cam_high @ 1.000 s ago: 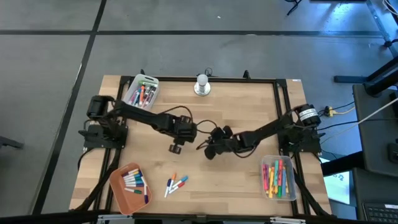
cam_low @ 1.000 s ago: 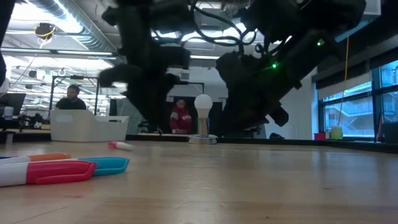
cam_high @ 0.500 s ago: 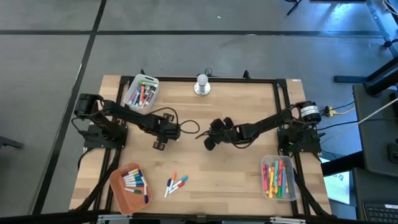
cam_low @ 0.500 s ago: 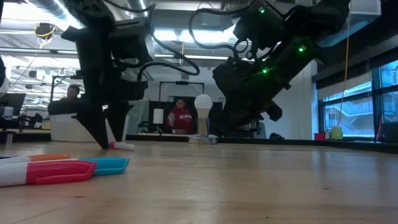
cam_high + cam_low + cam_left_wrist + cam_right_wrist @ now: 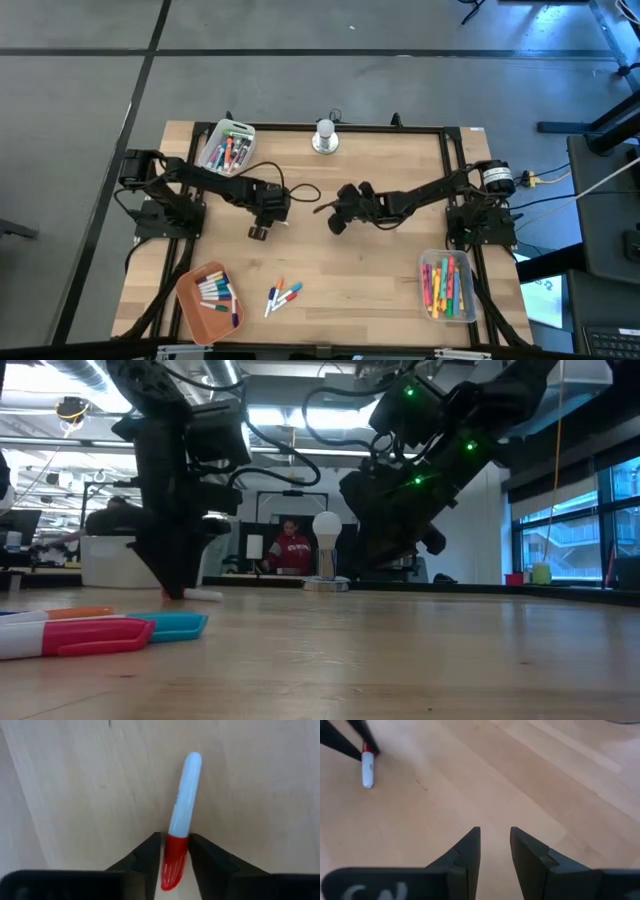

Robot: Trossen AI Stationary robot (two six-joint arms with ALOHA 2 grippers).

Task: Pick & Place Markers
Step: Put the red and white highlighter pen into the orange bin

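Since half a second ago the left arm has barely shifted, its gripper now settled down on the table left of centre, while the right arm has drawn slightly further back toward the table's middle. The left gripper's fingers clasp the red cap of a white-barrelled marker that lies on the wood, its barrel pointing away from the wrist. In the high view this marker is hidden under the gripper but for its white end; in the low view only its pale end shows beside the fingertips. The right gripper hangs above bare wood near centre, jaws parted with a narrow gap and nothing between them. A small cluster of loose markers lies near the front edge, cut off at the left border in the low view. An orange tray at the front left, a clear tray at the front right and a white tray at the back left each hold markers. A white knob-like object stands at the back edge; its nature is unclear. Open wood lies between the arms and ahead of the right gripper.
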